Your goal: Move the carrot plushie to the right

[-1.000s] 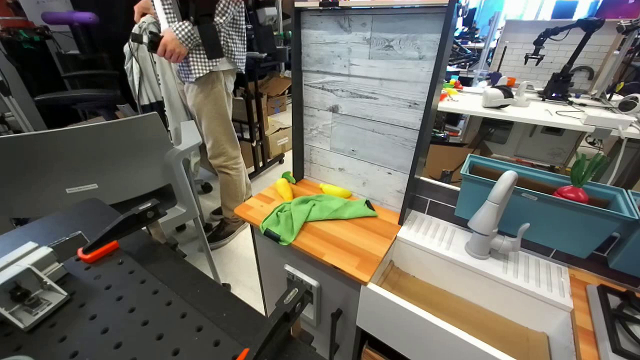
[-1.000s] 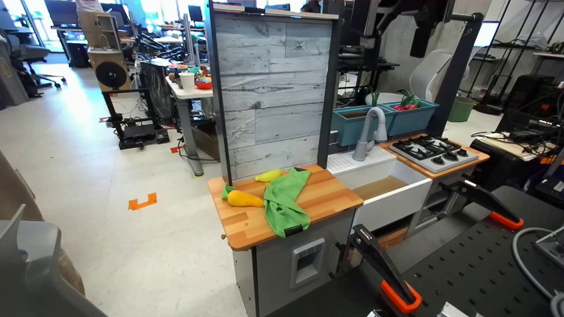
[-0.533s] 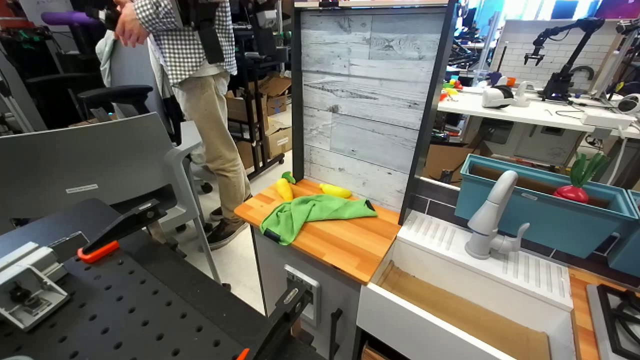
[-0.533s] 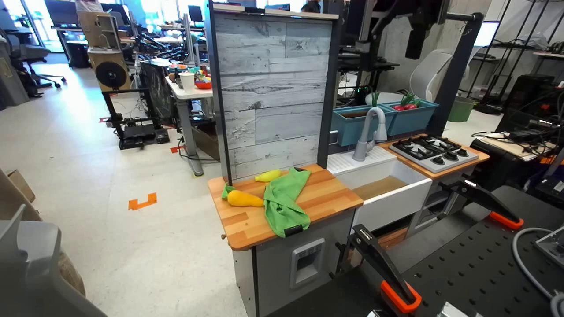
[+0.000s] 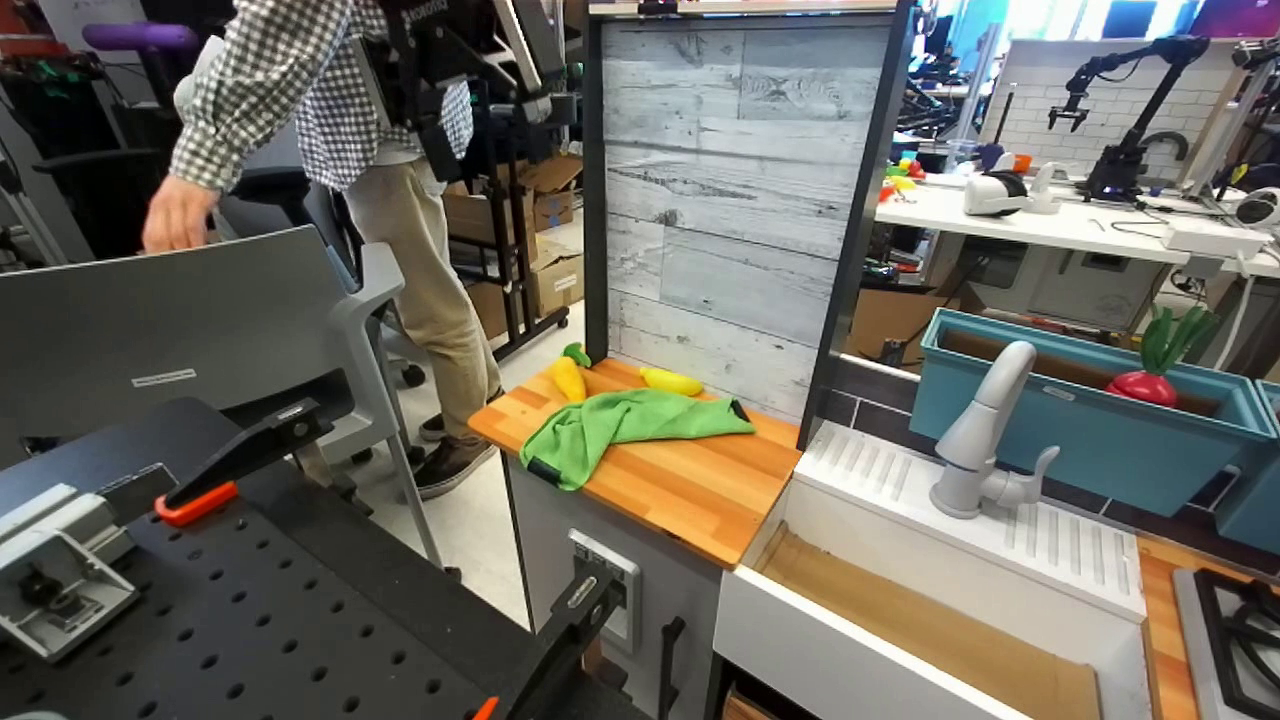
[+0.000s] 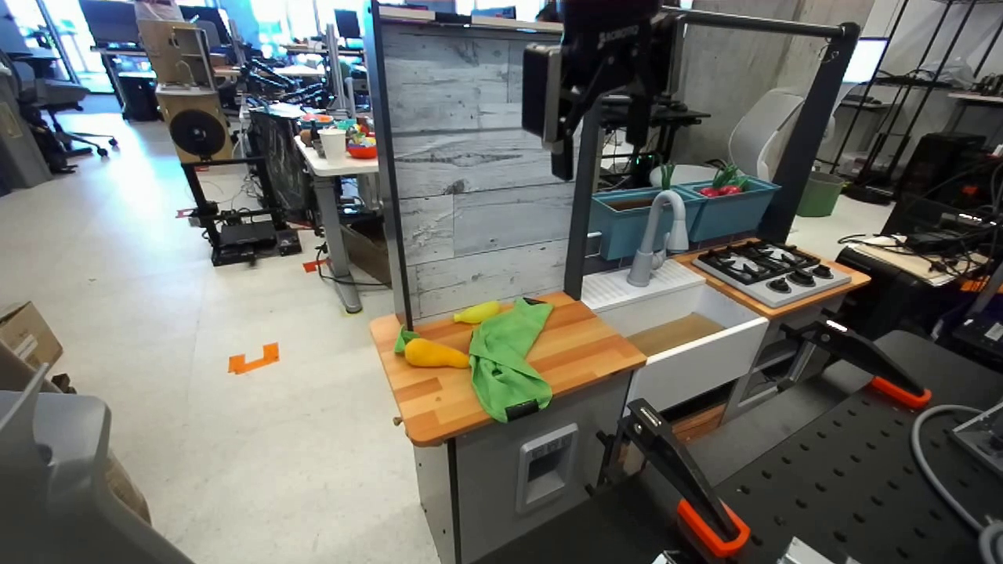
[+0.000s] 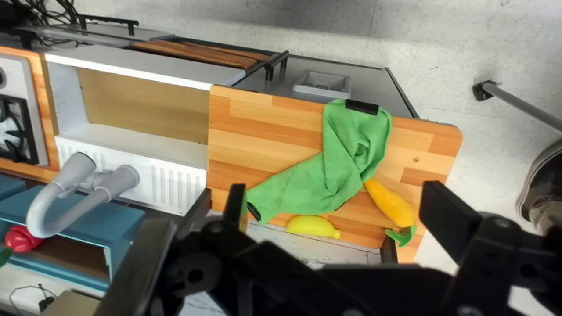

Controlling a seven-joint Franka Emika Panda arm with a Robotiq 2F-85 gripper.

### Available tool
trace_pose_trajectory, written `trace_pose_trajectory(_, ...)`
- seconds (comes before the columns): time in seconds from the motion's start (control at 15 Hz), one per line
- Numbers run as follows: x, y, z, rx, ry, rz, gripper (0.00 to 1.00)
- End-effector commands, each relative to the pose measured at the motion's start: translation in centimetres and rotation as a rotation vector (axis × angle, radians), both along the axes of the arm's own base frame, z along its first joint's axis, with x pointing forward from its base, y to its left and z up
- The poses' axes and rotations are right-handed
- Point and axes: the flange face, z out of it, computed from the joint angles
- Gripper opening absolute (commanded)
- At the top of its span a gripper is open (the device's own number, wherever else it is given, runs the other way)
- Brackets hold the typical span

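The carrot plushie is yellow-orange with a green top. It lies at one end of the wooden countertop, in both exterior views [image 5: 568,381] [image 6: 432,354] and in the wrist view [image 7: 391,202]. Its narrow end meets a crumpled green cloth [image 5: 640,420]; whether the tip goes under it I cannot tell. My gripper [image 7: 333,195] is open and empty. In both exterior views the gripper [image 5: 490,150] [image 6: 602,149] hangs high above the countertop. In the wrist view the carrot shows between the fingers, close to the right-hand finger.
A yellow banana [image 5: 671,381] lies behind the cloth, against the upright wood-look panel [image 5: 740,220]. A white sink [image 5: 850,620] with a grey faucet [image 5: 985,440] adjoins the wooden countertop [image 5: 700,490]. Blue planters [image 6: 635,227] stand behind the sink. A person [image 5: 400,220] stands nearby.
My gripper has come lower and moved leftward in an exterior view, towards the panel. The person's arm has lowered to the chair. The carrot, cloth and banana have not moved.
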Motion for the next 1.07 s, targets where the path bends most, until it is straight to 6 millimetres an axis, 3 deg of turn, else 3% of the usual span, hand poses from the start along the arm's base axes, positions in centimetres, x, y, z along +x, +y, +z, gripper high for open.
trace_pose_trajectory(0.0,3.9,2.4,-4.1,0.006,-0.012,0.097,1.00)
trace_pose_trajectory(0.4,8.4,6.6,-11.0,0.108,0.017,0.296,1.00)
trace_pose_trajectory(0.8,12.0,6.6,-17.9,0.160,0.125,0.402,1.00)
trace_pose_trajectory(1.0,13.7,6.6,-20.3,0.142,0.155,0.433,1.00)
